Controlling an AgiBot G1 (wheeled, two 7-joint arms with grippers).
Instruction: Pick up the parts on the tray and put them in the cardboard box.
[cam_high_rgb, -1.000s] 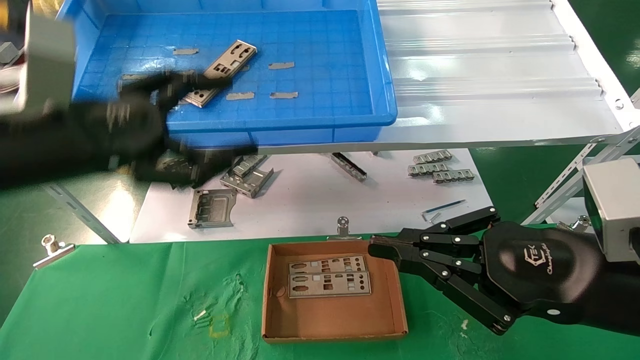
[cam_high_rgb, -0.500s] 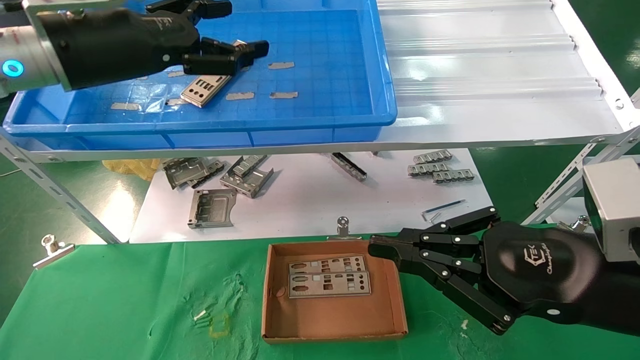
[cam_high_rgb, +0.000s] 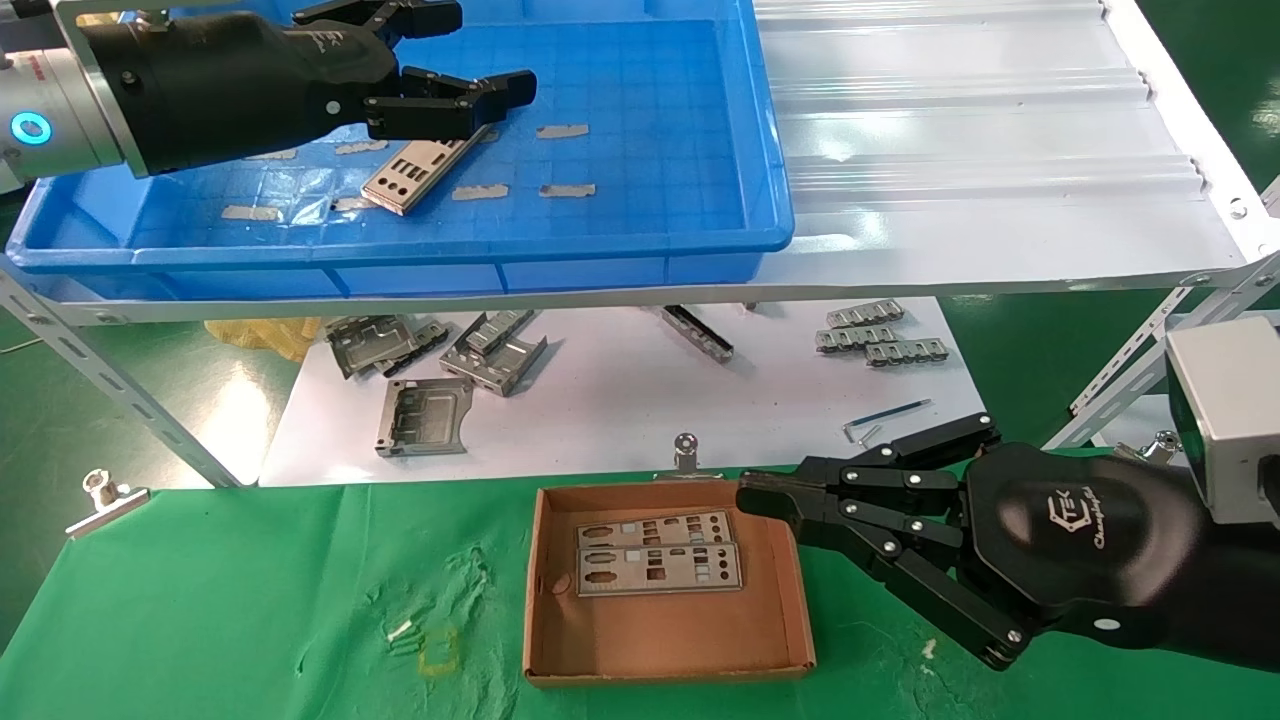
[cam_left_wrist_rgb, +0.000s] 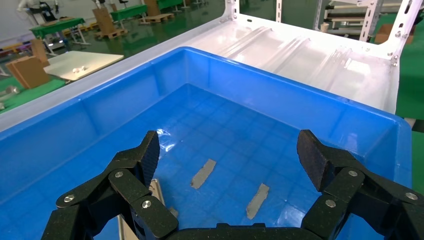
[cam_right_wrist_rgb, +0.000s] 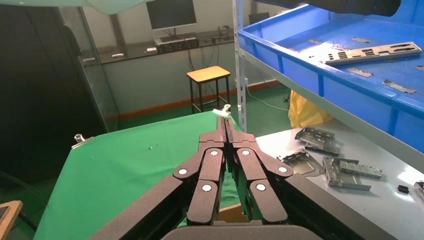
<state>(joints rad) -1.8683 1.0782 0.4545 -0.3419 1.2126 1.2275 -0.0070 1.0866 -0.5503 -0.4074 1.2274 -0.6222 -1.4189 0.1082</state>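
Note:
One silver-grey part (cam_high_rgb: 412, 172) lies slantwise on the floor of the blue tray (cam_high_rgb: 560, 245). My left gripper (cam_high_rgb: 478, 52) hovers open just above the part's far end, with nothing between its fingers. In the left wrist view the wide-open left gripper (cam_left_wrist_rgb: 230, 152) looks down on the tray floor (cam_left_wrist_rgb: 280, 150), and only a sliver of the part (cam_left_wrist_rgb: 156, 189) shows beside one finger. The cardboard box (cam_high_rgb: 680, 630) on the green cloth holds two parts (cam_high_rgb: 660, 570) side by side. My right gripper (cam_high_rgb: 750, 495) rests shut at the box's far right corner.
Grey tape strips (cam_high_rgb: 562, 130) dot the tray floor. The tray stands on a white ribbed shelf (cam_high_rgb: 980, 150). Bent metal brackets (cam_high_rgb: 495, 350) and small pieces (cam_high_rgb: 880, 340) lie on the white sheet below it. Metal clips (cam_high_rgb: 100, 495) pin the green cloth.
The left arm has swung from the tray's front rim to farther over the tray, and its open fingers now hang above the part. The right arm has not moved.

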